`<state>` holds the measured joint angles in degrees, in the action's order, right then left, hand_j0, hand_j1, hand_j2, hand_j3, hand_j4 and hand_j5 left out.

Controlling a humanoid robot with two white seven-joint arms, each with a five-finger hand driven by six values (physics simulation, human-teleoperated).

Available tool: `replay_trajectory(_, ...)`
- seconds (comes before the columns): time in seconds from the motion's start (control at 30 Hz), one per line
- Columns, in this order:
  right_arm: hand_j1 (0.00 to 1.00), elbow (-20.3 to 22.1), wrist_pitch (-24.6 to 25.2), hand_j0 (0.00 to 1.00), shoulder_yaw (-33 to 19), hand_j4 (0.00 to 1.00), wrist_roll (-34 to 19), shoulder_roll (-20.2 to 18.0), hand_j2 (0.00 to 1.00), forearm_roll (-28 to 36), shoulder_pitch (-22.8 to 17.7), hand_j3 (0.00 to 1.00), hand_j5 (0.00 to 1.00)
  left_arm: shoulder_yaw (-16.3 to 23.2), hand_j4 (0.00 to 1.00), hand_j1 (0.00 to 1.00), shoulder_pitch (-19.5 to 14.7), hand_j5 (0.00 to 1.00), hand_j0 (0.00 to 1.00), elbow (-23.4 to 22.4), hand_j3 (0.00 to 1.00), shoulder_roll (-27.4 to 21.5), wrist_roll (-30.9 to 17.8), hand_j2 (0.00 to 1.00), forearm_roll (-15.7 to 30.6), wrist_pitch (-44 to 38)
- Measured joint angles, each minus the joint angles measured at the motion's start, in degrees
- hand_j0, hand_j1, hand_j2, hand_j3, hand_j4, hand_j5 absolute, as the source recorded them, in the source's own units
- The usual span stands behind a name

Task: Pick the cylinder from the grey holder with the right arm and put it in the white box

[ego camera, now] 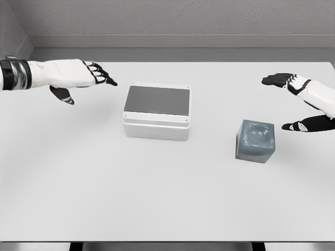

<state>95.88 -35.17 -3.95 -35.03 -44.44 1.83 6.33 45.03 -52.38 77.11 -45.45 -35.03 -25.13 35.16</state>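
The grey holder (255,140) is a rounded block on the white table, right of centre; its top shows a dent and no cylinder stands out from it. The white box (156,112) sits at the table's middle, its inside grey and shallow-looking. My right hand (289,102) hovers just right of and slightly beyond the holder, fingers spread and holding nothing. My left hand (86,83) hangs over the table's left side, left of the box, fingers relaxed and holding nothing.
The white table (157,198) spreads wide in front of the box and holder. A grey wall runs along its far edge.
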Motion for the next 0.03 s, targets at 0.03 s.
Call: replay_trajectory(0.03, 1.0, 0.0, 0.0, 1.0, 0.0, 1.0, 0.0, 0.0, 1.0, 0.0, 0.0, 1.0, 1.0, -0.07, 1.0, 1.0, 0.0, 1.0, 1.0, 0.29, 1.0, -0.32, 0.0, 1.0, 0.42, -0.01)
